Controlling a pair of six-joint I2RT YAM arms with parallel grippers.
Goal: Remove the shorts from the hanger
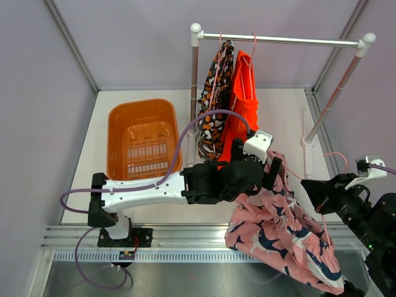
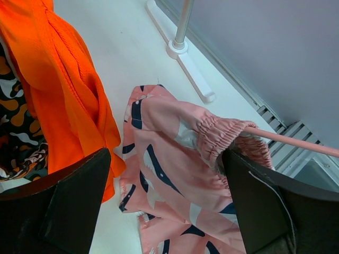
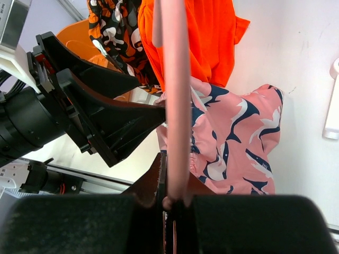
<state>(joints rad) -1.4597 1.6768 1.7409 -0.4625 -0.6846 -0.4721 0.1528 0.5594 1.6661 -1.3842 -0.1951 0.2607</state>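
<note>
The pink shorts [image 1: 278, 232] with navy and white shark shapes hang from a pink hanger [image 3: 175, 95] and hang in the air over the table's front right. My right gripper [image 3: 177, 200] is shut on the hanger's bar; it also shows in the top view [image 1: 322, 197]. My left gripper [image 2: 167, 174] is open, its jaws either side of the pink shorts [image 2: 175, 174] just below the gathered waistband [image 2: 217, 132]; in the top view [image 1: 272, 168] it sits at the shorts' upper edge. The orange shorts [image 1: 244, 105] and the black patterned shorts [image 1: 213, 105] hang on the rack.
A white rail rack [image 1: 291, 40] stands at the back, its right foot [image 2: 183, 50] near the shorts. An orange basket [image 1: 143, 139] sits at the left. A metal rail [image 1: 185, 238] runs along the table's front edge.
</note>
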